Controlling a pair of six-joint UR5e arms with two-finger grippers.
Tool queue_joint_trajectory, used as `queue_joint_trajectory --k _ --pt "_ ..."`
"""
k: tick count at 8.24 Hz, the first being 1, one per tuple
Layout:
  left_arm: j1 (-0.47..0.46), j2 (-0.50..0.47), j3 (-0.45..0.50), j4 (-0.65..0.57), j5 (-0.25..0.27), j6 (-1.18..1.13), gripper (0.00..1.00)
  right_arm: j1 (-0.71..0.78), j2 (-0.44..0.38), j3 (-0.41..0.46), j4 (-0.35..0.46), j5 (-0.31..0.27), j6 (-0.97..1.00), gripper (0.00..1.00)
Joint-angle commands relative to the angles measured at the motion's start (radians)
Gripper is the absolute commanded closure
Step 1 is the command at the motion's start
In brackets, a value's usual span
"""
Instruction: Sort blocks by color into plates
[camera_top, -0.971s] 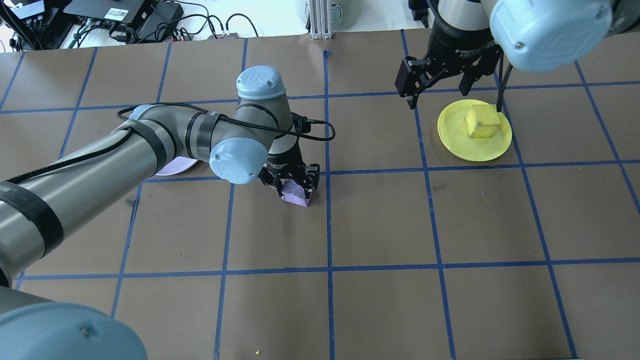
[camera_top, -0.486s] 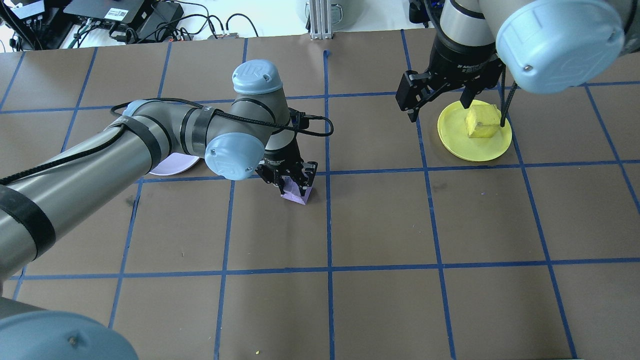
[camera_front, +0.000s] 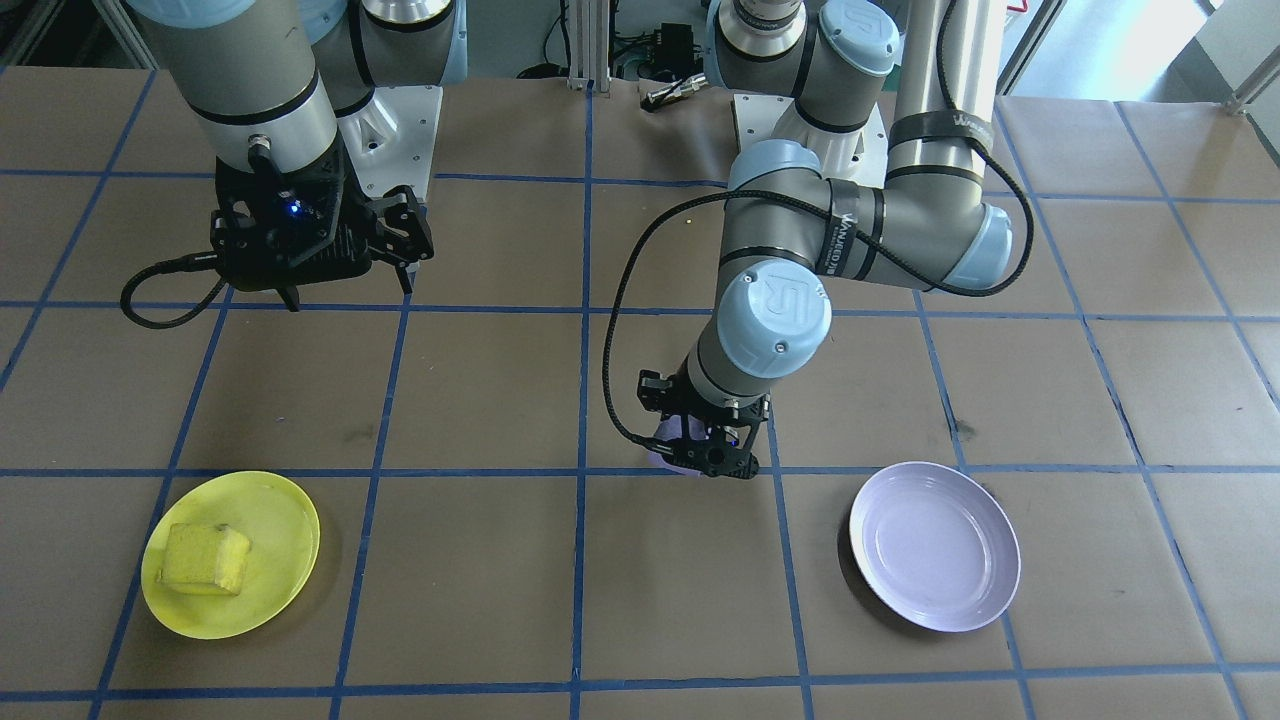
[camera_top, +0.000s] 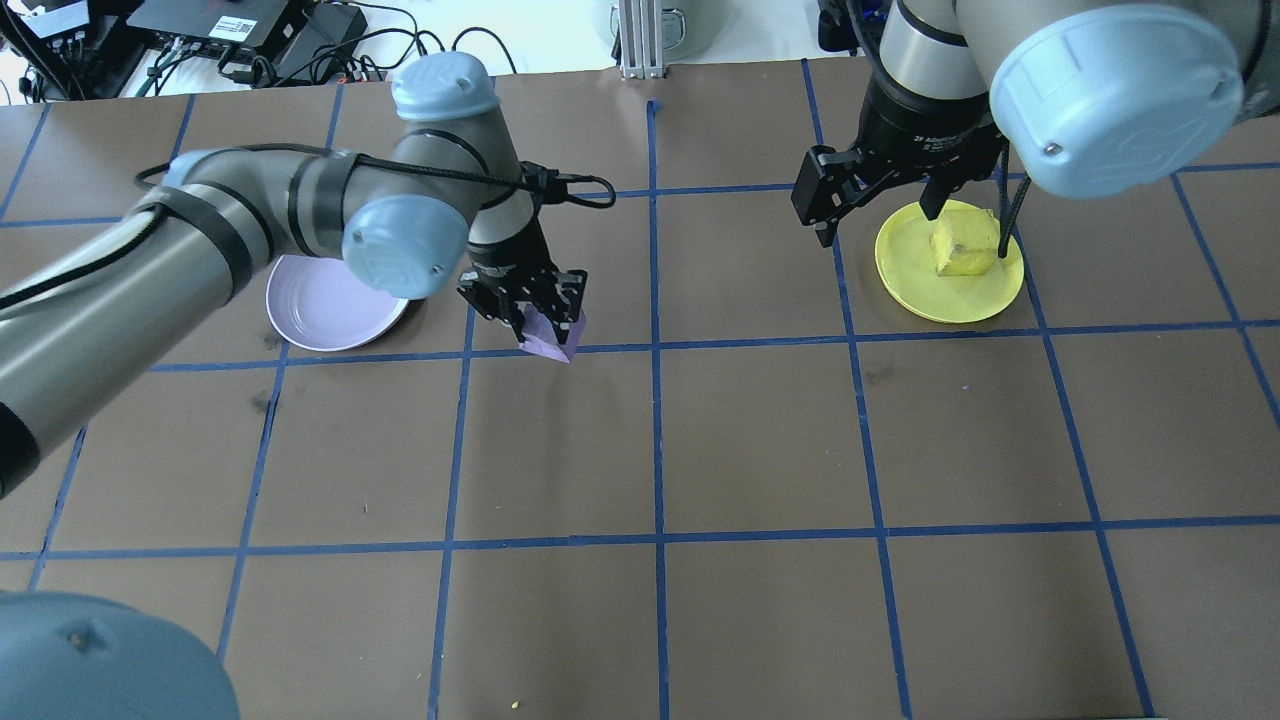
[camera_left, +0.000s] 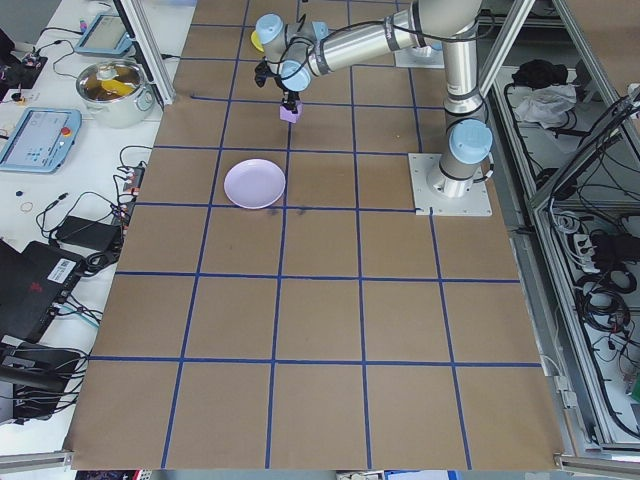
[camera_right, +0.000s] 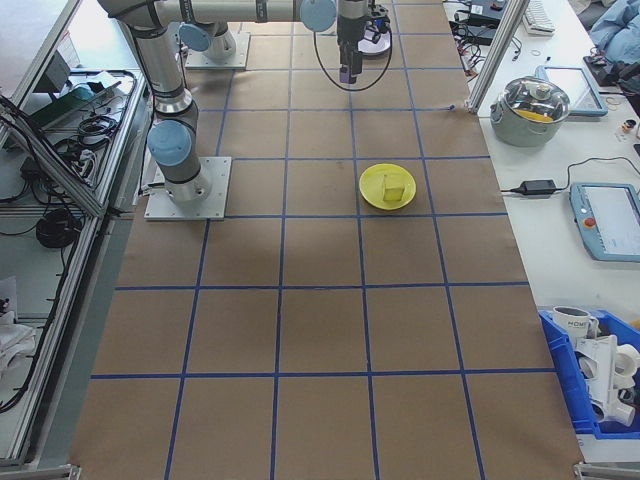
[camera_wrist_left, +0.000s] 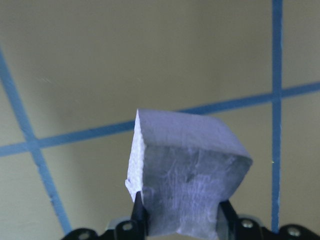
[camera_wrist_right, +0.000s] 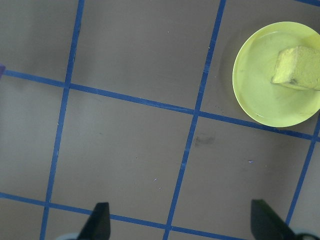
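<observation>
1. The left gripper (camera_top: 545, 322) is clamped on the purple block (camera_top: 553, 337), carrying it clear of the table, beside the lavender plate (camera_top: 325, 305) but not yet over it.
2. The right gripper (camera_top: 880, 205) hangs with its jaws spread wide and empty, by the far rim of the yellow plate (camera_top: 925, 295), where the yellow block (camera_top: 962, 243) already sits.
3. The purple block looks like light, soft foam with worn edges; its matte skin should not slip.
4. The fingers (camera_wrist_left: 138, 212) pinch two opposite flat faces near one end, leaving most of the cube sticking out; a moderate squeeze should do, since a hard one would likely dent it.
</observation>
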Motion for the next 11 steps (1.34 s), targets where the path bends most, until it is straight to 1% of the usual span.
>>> queue_joint_trajectory --k 1,2,4,5,6,7,8,9,10,11 --pt "0.161 0.001 0.156 -0.09 0.082 0.078 1.0 -0.001 0.005 0.001 -0.037 -0.003 -0.001 0.0" --pt "0.222 0.001 0.178 -0.104 0.114 0.187 1.0 -0.001 0.005 0.001 -0.037 -0.005 -0.001 0.0" --pt "0.369 -0.018 0.182 -0.104 0.115 0.297 1.0 -0.003 0.005 0.002 -0.033 -0.005 -0.001 0.0" --pt "0.423 -0.035 0.182 -0.091 0.108 0.353 1.0 -0.003 0.005 0.002 -0.037 -0.007 -0.003 0.0" --pt "0.433 -0.057 0.182 -0.09 0.119 0.354 1.0 -0.004 0.005 0.002 -0.039 -0.004 0.0 0.0" --pt "0.434 -0.072 0.182 -0.089 0.118 0.354 1.0 -0.003 0.003 0.002 -0.037 -0.007 0.003 0.0" --pt "0.436 -0.084 0.182 -0.058 0.118 0.354 0.99 -0.004 0.003 0.002 -0.037 -0.008 0.002 0.0" --pt "0.436 -0.097 0.182 -0.046 0.116 0.339 0.4 -0.005 0.002 0.002 -0.037 -0.008 0.003 0.0" --pt "0.436 -0.1 0.183 -0.044 0.115 0.339 0.07 -0.005 0.003 0.002 -0.039 -0.005 0.005 0.0" --pt "0.436 -0.101 0.183 -0.029 0.118 0.339 0.0 -0.005 0.003 0.002 -0.037 -0.005 0.003 0.0"
